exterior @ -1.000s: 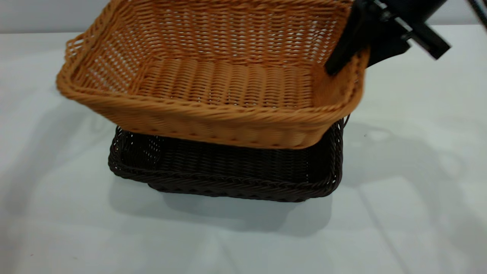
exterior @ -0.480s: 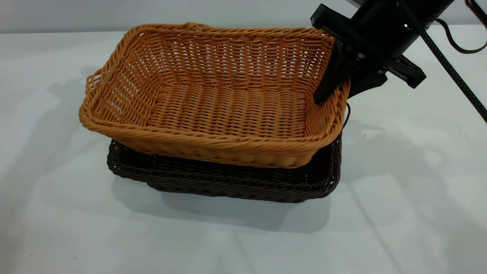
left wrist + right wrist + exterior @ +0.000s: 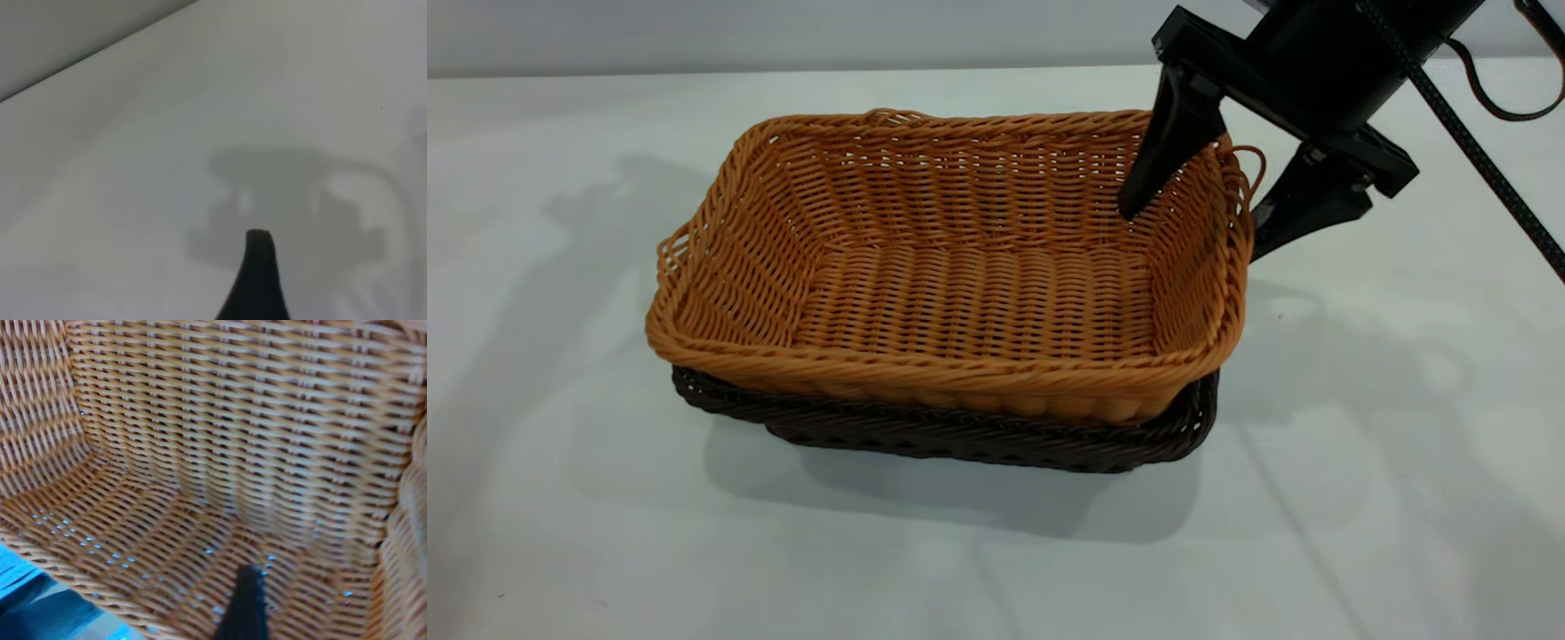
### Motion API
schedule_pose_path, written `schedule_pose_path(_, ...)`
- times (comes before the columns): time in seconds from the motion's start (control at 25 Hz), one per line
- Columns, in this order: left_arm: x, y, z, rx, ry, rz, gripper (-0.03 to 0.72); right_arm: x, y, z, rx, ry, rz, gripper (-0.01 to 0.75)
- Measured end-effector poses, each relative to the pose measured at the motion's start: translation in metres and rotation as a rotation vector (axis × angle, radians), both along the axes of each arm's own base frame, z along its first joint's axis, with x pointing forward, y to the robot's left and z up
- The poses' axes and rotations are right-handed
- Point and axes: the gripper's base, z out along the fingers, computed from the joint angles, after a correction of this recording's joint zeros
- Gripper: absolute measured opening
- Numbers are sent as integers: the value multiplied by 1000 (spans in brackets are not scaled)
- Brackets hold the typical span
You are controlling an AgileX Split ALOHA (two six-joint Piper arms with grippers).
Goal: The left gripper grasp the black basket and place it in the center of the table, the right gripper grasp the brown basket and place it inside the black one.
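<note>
A plain pale table (image 3: pixel 1360 498) fills the scene, with a grey wall behind it. Near its middle sits the black basket (image 3: pixel 978 440), and the brown basket (image 3: pixel 960 302) rests nested inside it, so that only the dark rim and a strip of wall show beneath the orange weave. Both lie with their long axes running across the exterior view, left to right. The right gripper (image 3: pixel 1190 233) stands at the brown basket's right-hand short end, its fingers spread apart and straddling the rim there: one finger (image 3: pixel 1160 160) reaches down inside the basket, the other sits outside the wall, and neither appears to press on the weave. It seems to hold nothing. The right wrist view looks straight into the brown basket's floor past one fingertip. The left gripper is away from the baskets, over bare table; only one finger (image 3: pixel 257 280) shows in its wrist view, so its opening cannot be judged. Judged from this, the placing looks done, and the right arm's clear way out is upward.
</note>
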Motion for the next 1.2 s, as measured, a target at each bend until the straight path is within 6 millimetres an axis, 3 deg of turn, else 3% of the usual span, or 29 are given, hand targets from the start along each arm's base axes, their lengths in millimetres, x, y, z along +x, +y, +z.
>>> schedule_pose_path(0.12,-3,0,14,8,-29,-16,580,5,-10,10,-28,-66,-9,644)
schedule_pose_path(0.2,-7,1,30,9,-61,-20,580,10,-22,28,-43,-147,-38,644)
schedule_pose_path(0.36,-23,2,75,6,-136,-21,580,12,-48,87,-44,-352,-105,624)
schedule_pose_path(0.48,-40,3,105,3,-176,-20,580,-3,-60,144,-31,-528,-120,606)
schedule_pose_path(0.56,-54,4,129,1,-204,-19,580,-21,-64,182,-18,-651,-113,597)
schedule_pose_path(0.68,-82,7,163,-4,-230,-12,580,-63,-67,239,12,-822,-71,593)
schedule_pose_path(0.8,-112,9,190,-21,-238,10,580,-109,-68,276,46,-917,-7,593)
schedule_pose_path(0.96,-159,13,221,-81,-210,87,580,-169,-70,303,63,-979,105,593)
schedule_pose_path(1.2,-215,17,242,-139,-112,187,580,-240,-74,319,62,-1056,212,593)
